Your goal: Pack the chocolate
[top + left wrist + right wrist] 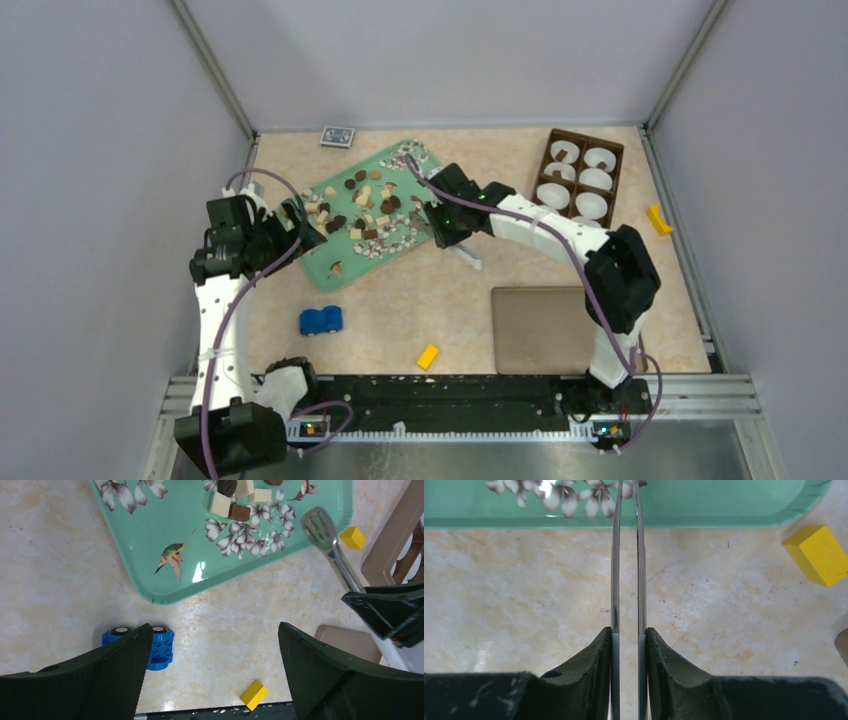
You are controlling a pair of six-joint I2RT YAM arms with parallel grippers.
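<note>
The chocolate (pixel 365 208), many tiny dark, light brown and cream pieces, lies on a green flowered tray (pixel 335 262). A few pieces (pixel 235 507) show in the left wrist view on the tray (pixel 165 540). My right gripper (pixel 440 222) is shut on metal tweezers (pixel 615 555) at the tray's right edge (pixel 724 500). The tweezers' spoon-like tip (pixel 320 527) hovers over the tray corner and looks empty. In the right wrist view my right gripper (pixel 628 632) holds both tweezer arms a little apart. My left gripper (pixel 305 228) is open and empty by the tray's left edge, and also shows in its wrist view (pixel 215 640).
A brown box with white cups (pixel 580 178) stands at the back right. A flat brown lid (pixel 545 328) lies front right. A blue toy car (pixel 321 320) and a yellow block (pixel 428 356) lie in front of the tray. Another yellow block (pixel 657 220) lies far right.
</note>
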